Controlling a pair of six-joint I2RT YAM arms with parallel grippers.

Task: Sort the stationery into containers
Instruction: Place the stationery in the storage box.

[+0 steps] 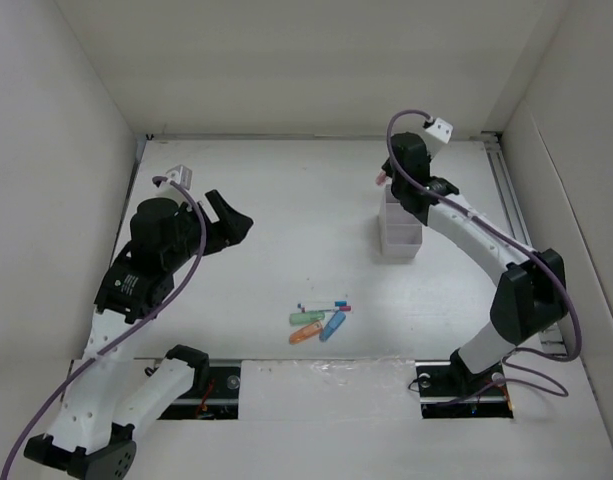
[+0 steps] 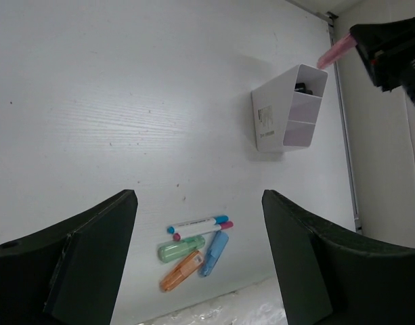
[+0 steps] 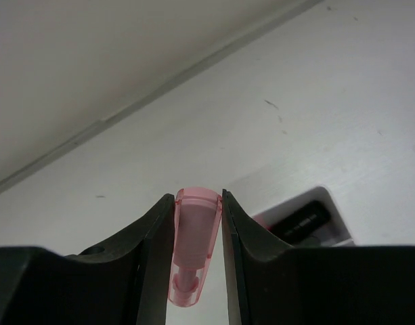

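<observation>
Right pincer (image 3: pixel 197 203) was clenched on a stubby pink marker (image 3: pixel 193 250). The translucent pink body was pinched flat between both fingers, one end poking out past the tips. From the top view that pincer (image 1: pixel 386 178) hung high over the far end of the white box (image 1: pixel 399 240), with the pink marker (image 1: pixel 380 177) angled out to its left side, near the box's far-left corner and not in any compartment. The left wrist view agreed: marker (image 2: pixel 334 51) in the air beyond the box (image 2: pixel 269 122), apart from its rim. One dark item (image 2: pixel 302 87) sat in the far compartment; I couldn't tell what it was. Left pincer (image 2: pixel 199 198) was released, jaws wide, nothing between them, held above the worktop (image 1: pixel 286 200) on the left side, well away from everything. The rest of the stationery lay loose in a tight cluster near the front middle of the worktop: a thin pen (image 1: pixel 321 302) with blue ends, a pink-tipped pen (image 1: pixel 333 309) just beside it, then a green marker (image 1: pixel 304 319), an orange marker (image 1: pixel 306 333) and a blue marker (image 1: pixel 332 326), touching or nearly so. That cluster was well apart from both pincers and from the box.
</observation>
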